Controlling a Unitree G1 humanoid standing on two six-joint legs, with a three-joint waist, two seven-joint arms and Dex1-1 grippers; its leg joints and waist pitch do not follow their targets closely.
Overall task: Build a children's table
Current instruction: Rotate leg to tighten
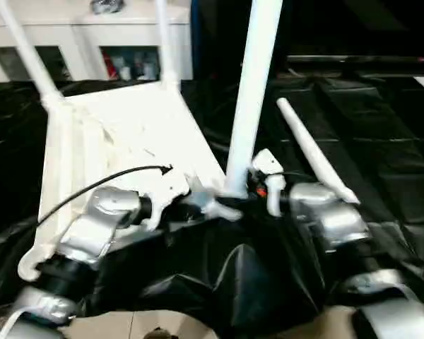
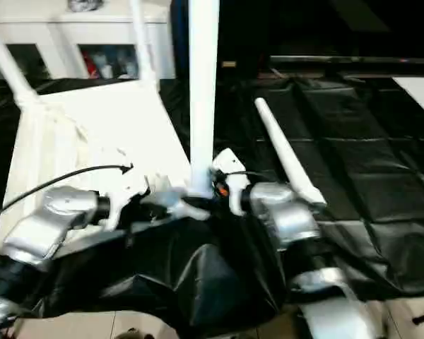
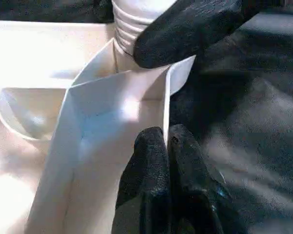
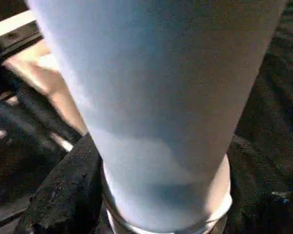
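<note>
The white tabletop (image 1: 127, 127) lies upside down on a black sheet, ribbed side up. Two legs stand in its far corners (image 1: 25, 53) (image 1: 164, 42). A third leg (image 1: 254, 85) stands upright in the near right corner socket. My right gripper (image 2: 206, 188) is closed around this leg's base, and one of its black fingers (image 3: 185, 29) presses on the threaded end. My left gripper (image 3: 165, 146) is shut on the thin rim wall (image 3: 166, 102) just beside that socket. A fourth leg (image 1: 314, 159) lies loose on the sheet to the right.
The black sheet (image 1: 381, 127) covers the work table and bunches into folds in front of me. A white cabinet with glass doors (image 1: 92, 35) stands behind the tabletop. A black cable (image 1: 92, 187) runs over my left forearm. Bare floor (image 1: 127, 325) shows at the near edge.
</note>
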